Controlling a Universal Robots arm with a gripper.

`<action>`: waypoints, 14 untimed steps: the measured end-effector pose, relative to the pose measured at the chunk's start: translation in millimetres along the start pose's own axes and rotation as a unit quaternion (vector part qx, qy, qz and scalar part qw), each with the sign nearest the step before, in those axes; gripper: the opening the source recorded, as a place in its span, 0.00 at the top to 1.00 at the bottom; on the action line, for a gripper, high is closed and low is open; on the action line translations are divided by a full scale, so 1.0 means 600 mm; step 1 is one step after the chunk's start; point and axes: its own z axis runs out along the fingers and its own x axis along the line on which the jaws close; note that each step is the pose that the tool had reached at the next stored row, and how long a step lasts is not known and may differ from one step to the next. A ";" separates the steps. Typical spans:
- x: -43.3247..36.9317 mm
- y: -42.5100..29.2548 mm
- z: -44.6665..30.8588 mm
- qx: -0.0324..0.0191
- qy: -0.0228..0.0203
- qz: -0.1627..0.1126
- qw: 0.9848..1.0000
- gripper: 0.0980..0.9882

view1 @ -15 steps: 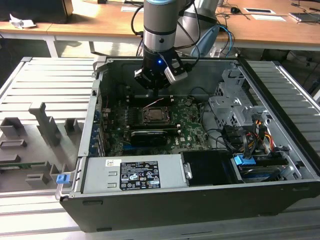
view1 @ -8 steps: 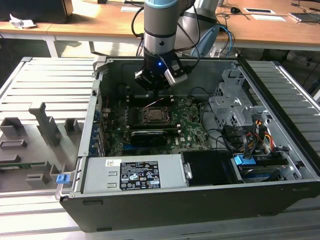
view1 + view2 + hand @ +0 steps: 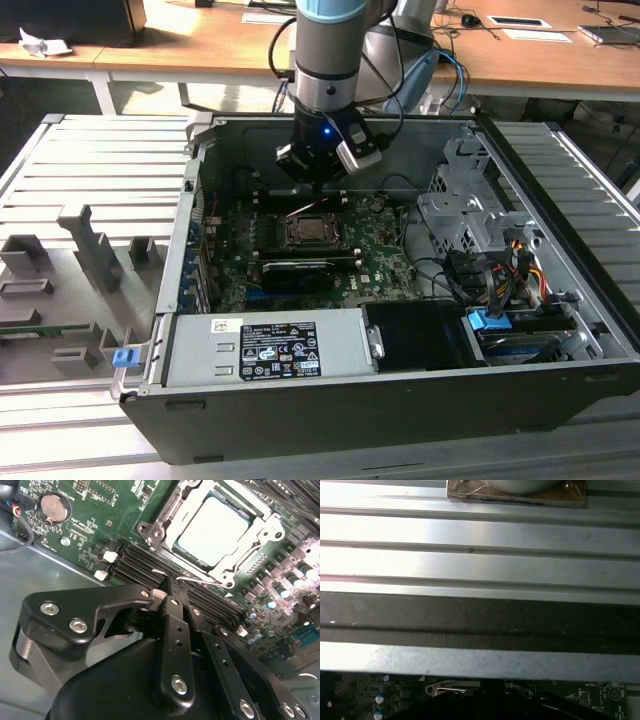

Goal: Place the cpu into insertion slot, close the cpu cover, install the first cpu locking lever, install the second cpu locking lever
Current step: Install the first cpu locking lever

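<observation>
The cpu [image 3: 212, 525] lies silvery face up in the insertion slot [image 3: 308, 232] on the green motherboard. The cpu cover [image 3: 167, 510] lies flat around it as a silvery frame. A thin wire locking lever [image 3: 200, 582] runs along the socket edge nearest the gripper, its hooked end right at the fingertips. My gripper [image 3: 170, 587] has its black fingers pressed together, the tip touching that wire. In the exterior view the gripper [image 3: 318, 178] hangs inside the case just behind the socket.
Black memory slots [image 3: 145, 567] lie between gripper and socket. A long black card [image 3: 298, 272] sits in front of the socket. The power supply [image 3: 265, 350], drive cage [image 3: 470, 215] and cables [image 3: 500, 280] crowd the case. The case wall [image 3: 480, 650] is close.
</observation>
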 end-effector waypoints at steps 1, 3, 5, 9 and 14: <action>0.000 0.000 0.001 0.000 0.000 0.000 1.000 0.99; -0.001 0.000 0.002 0.000 0.000 0.000 1.000 0.99; -0.002 -0.001 0.004 0.001 0.000 0.000 1.000 0.99; -0.005 -0.001 0.011 0.003 0.000 0.000 1.000 0.99; -0.009 -0.003 0.023 0.004 0.000 0.000 1.000 0.99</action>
